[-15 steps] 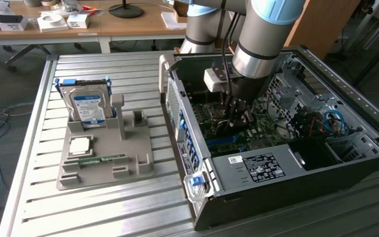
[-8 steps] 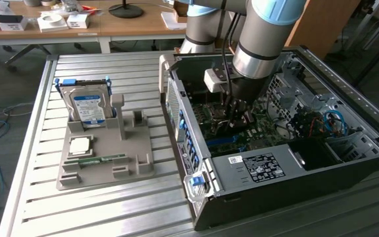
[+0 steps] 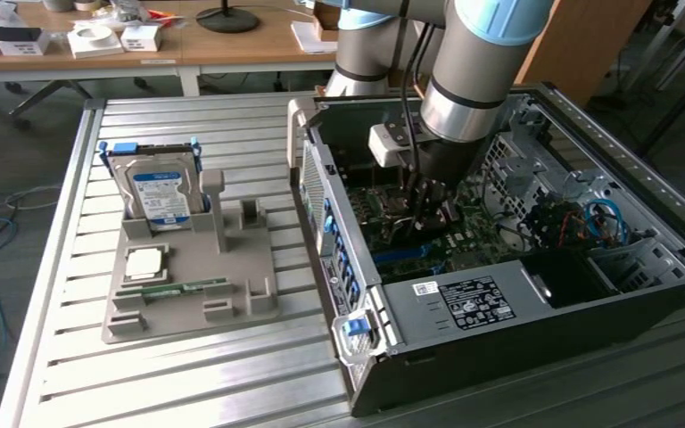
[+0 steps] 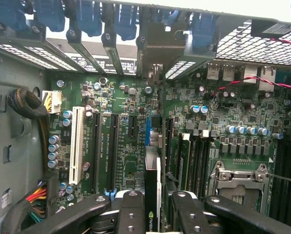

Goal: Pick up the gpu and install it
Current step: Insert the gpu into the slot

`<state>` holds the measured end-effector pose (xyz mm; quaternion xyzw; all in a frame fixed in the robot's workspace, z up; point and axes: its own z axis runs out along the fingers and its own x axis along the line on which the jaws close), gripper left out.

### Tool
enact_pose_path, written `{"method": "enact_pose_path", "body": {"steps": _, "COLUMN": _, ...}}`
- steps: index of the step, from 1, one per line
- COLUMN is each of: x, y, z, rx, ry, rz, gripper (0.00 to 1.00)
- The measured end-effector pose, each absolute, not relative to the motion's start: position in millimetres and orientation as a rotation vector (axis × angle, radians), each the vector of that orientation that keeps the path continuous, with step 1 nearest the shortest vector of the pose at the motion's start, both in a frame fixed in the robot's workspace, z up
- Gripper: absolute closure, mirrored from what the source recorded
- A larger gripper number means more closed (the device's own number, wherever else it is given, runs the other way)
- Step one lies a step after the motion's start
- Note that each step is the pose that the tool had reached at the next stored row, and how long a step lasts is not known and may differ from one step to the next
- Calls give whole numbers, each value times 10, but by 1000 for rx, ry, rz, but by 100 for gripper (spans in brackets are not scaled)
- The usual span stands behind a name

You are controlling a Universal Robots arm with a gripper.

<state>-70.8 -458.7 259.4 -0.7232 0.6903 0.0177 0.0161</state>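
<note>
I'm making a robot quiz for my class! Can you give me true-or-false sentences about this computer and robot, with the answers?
1. The gripper is down inside the computer case. True.
2. The hard drive lies inside the case. False: it stands upright in the gray holder on the table.
3. The gpu sits between the gripper's fingers, above the motherboard. True.
4. The case is closed up. False: its side is open and the motherboard shows.
5. The green memory stick is in the gray holder. True.
</note>
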Motion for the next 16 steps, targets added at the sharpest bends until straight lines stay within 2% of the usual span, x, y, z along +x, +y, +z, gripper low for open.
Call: {"method": "enact_pose_path", "body": {"steps": 16, "x": -708, "y": -4600, "z": 2593, "rx": -2238, "ry": 2158, "rz": 55, "gripper": 74}}
